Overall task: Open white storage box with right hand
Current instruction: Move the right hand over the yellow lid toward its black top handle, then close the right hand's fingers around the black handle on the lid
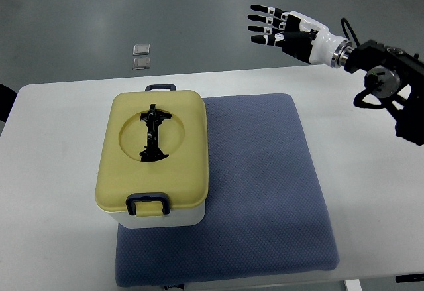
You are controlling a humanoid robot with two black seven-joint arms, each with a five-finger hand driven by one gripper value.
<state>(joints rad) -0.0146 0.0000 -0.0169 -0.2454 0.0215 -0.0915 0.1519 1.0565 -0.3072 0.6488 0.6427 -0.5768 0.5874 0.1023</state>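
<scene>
A: Top view, toward the far edge: we log the white storage box (154,166), yellow lid shut, on the blue mat's (265,185) left side.

B: Farther back, we note the right hand (281,31) raised, fingers spread, holding nothing.

From my station I see the storage box (154,161) sitting on the table (53,165), nearly all of it resting on the left part of the mat (265,185), lid down. The mat lies at the table's middle. My right hand (285,31) hangs behind and to the right, well apart from the box, past the table's far edge.
</scene>
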